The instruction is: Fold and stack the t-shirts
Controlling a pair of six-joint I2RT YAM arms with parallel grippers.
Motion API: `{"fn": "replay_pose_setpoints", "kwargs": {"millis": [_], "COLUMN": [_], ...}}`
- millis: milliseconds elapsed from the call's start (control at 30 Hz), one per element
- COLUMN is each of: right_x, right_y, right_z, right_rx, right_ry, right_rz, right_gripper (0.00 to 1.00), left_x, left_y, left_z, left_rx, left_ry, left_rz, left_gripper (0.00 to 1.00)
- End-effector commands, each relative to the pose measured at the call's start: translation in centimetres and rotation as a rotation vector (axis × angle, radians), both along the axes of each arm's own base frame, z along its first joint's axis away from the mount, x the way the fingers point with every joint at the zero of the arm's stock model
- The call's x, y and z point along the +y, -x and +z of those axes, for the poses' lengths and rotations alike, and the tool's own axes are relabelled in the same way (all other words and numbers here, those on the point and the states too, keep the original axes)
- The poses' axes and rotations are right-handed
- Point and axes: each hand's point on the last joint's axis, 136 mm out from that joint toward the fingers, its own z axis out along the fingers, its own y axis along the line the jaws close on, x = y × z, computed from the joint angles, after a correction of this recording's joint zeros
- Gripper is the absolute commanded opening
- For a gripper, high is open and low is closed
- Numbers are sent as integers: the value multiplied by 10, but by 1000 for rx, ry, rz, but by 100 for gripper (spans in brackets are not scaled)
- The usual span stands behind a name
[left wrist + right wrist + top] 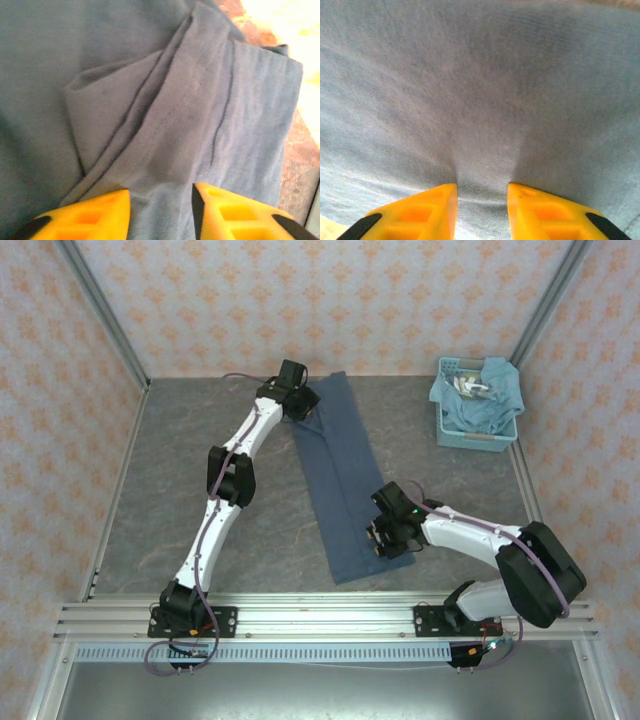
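Top view: the dark slate-blue t-shirt [340, 480], folded into a strip, lies on the table [200, 440]. The left gripper [300, 400] is at its far end and the right gripper [385, 535] at its near end. The teal-blue t-shirt [495, 390] sits in the basket [478, 438], far right.
Left wrist: the fingers [95, 215] straddle the hem; whether they grip it cannot be told.
Right wrist: the fingers [425, 207] are parted over puckered fabric.

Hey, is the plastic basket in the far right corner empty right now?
No, a teal-blue t-shirt is bunched up inside the light-blue basket, draping over its rim.
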Motion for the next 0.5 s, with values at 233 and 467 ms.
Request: {"fn": "replay_pose_setpoints", "kwargs": {"millis": [233,467], "right_x": [-42,-74], "right_y": [-28,-35], "right_z": [81,106], "right_rx": [-174,-289], "right_ry": [181,182], "right_rz": [155,424], "right_gripper": [41,44], "left_x": [18,-11], "left_y": [66,244], "left_z": [171,123], "left_rx": [-108,189], "left_ry": [-122,-102], "left_rz": [-65,-274], "left_gripper": [57,47]}}
